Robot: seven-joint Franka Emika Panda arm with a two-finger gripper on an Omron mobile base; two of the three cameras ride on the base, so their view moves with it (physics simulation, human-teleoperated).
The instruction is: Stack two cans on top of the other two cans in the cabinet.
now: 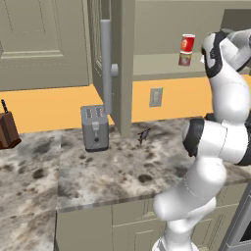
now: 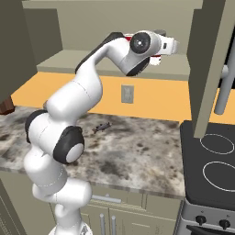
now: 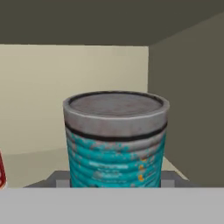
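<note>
In the hand view the teal-blue can [image 3: 116, 140] with its grey lid is upright between the claw's fingers, above the cabinet shelf [image 3: 35, 164]; the finger tips are hidden, so I cannot tell how wide the claw stands. The bright red can [image 1: 187, 43] sits stacked on a shorter brownish can [image 1: 185, 60], at 9 o'clock of the teal one.
</note>
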